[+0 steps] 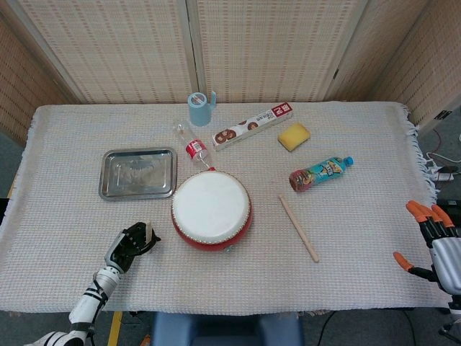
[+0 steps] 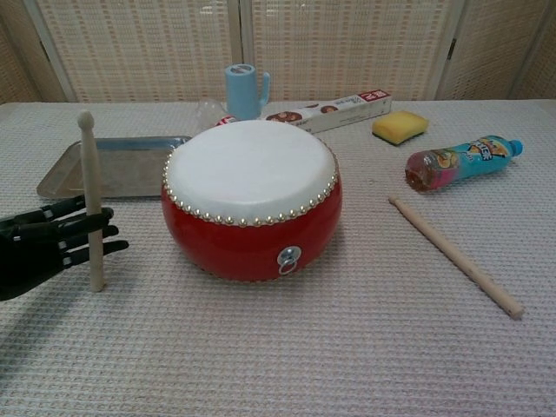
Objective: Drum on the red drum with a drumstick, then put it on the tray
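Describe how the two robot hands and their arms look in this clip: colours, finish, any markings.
The left hand is black with a grey housing along its back, glossy in the chest view, on a white wrist and forearm with black bands. The right hand, at the head view's right edge, has dark fingers with bright orange fingertips and a pale grey-white palm housing. No loose cables or printed markings show on either.

A: What is being cut off or hidden?
B: The left hand (image 2: 39,248) is running off the chest view's left edge; the right hand (image 1: 432,241) is leaving the head view's right edge.
A: And hidden?
B: The drum (image 2: 252,204) is covering most of the clear bottle (image 2: 213,113) behind it.
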`<move>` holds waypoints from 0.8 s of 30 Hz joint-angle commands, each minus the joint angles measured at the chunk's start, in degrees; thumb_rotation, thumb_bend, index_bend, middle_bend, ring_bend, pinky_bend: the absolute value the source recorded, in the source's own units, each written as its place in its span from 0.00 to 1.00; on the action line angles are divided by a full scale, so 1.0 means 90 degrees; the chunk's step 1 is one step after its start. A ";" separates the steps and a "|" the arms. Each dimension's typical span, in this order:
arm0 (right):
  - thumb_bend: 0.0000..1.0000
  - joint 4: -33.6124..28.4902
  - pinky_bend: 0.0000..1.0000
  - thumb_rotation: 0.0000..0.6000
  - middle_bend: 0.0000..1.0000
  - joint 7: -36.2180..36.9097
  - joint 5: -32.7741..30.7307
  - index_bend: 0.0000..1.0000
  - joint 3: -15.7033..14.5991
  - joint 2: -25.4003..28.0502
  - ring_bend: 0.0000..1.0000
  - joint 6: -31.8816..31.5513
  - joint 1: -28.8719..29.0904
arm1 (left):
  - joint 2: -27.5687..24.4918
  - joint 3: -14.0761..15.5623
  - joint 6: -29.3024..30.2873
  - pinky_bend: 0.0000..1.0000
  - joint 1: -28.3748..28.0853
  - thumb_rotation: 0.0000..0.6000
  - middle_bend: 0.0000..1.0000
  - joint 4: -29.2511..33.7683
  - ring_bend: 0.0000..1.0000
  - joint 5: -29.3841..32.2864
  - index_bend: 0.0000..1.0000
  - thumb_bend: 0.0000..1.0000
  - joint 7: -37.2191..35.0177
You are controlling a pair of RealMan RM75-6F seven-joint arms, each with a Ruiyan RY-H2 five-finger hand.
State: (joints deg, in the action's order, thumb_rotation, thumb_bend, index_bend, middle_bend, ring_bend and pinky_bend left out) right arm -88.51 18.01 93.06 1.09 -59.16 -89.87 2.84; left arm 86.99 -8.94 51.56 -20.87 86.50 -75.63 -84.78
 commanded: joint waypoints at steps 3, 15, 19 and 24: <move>0.23 -0.0061 0.00 1.00 0.06 -0.0065 0.0004 0.00 0.0002 0.0013 0.00 0.0006 0.0004 | -0.0096 -0.0009 -0.0206 0.39 -0.0001 1.00 0.56 -0.0200 0.47 -0.0302 0.57 0.25 -0.0913; 0.23 -0.0140 0.00 1.00 0.06 -0.0146 0.0006 0.00 0.0001 0.0037 0.00 -0.0022 -0.0018 | -0.0025 -0.0049 -0.0228 0.39 0.0041 1.00 0.58 -0.0378 0.49 -0.0186 0.57 0.25 -0.1411; 0.23 -0.0133 0.00 1.00 0.06 -0.0136 0.0011 0.00 -0.0001 0.0037 0.00 -0.0032 -0.0025 | -0.0037 -0.0123 -0.0137 0.40 0.0155 1.00 0.58 -0.0352 0.49 -0.0062 0.57 0.25 -0.1626; 0.23 -0.0121 0.00 1.00 0.06 -0.0134 0.0012 0.00 0.0004 0.0029 0.00 -0.0032 -0.0022 | -0.0015 -0.0028 0.0187 0.39 0.0315 1.00 0.58 -0.0456 0.49 -0.0373 0.57 0.25 -0.1881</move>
State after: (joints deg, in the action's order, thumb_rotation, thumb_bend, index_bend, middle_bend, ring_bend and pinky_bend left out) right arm -89.60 16.81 93.17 1.13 -58.90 -90.16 2.65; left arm 86.78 -9.52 52.23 -18.78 82.79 -77.82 -100.38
